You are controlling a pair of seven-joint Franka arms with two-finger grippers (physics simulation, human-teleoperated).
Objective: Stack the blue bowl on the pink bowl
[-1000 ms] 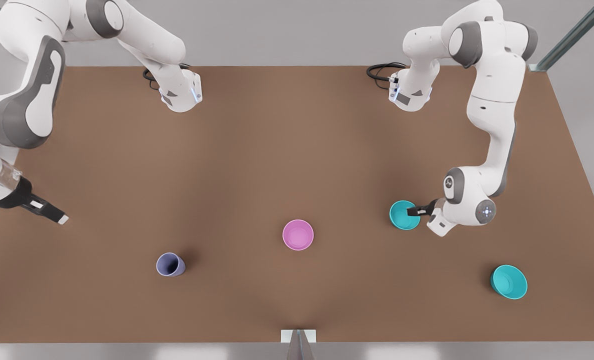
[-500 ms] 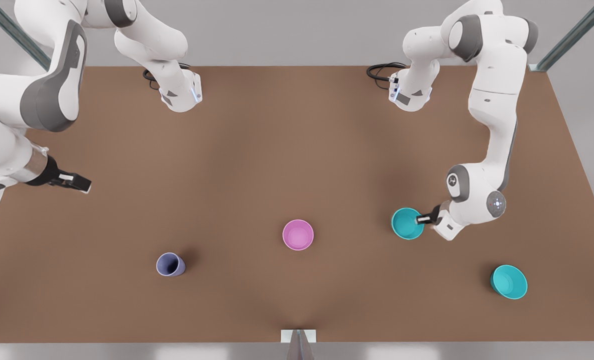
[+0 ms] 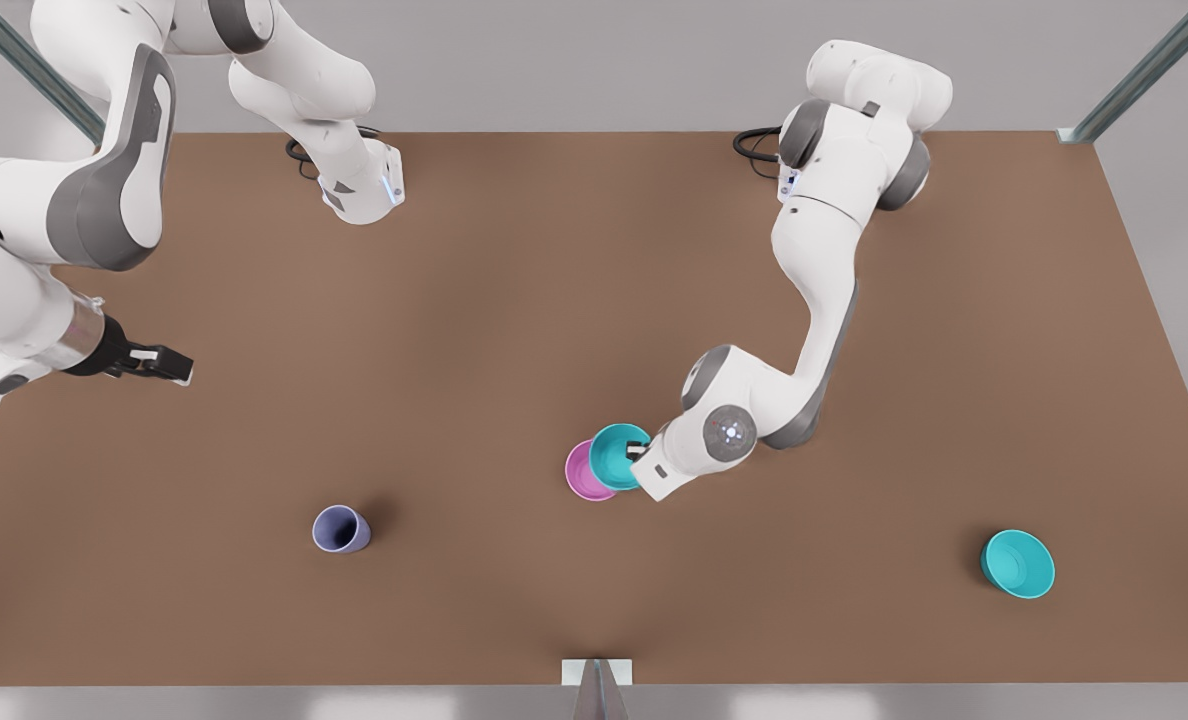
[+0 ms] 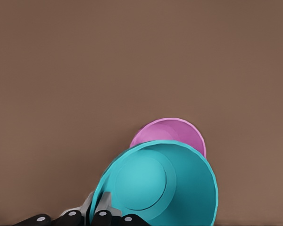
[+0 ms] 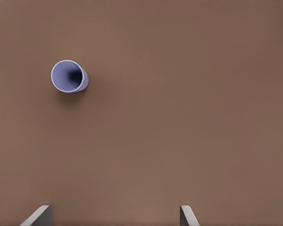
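Our left gripper (image 3: 638, 452), jaws pinching the blue bowl (image 3: 618, 456) by its rim, overlaps the pink bowl (image 3: 581, 472); next we centre and lower, while our right gripper (image 3: 159, 364) waits, jaws spread.

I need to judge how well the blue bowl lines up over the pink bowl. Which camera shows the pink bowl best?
The front view: the pink bowl shows beside the overlapping blue bowl held by the left gripper. The left wrist view shows a pink sliver behind the blue bowl. The right wrist view faces the lavender cup.

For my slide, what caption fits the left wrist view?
Left gripper carries the blue bowl above the pink bowl.
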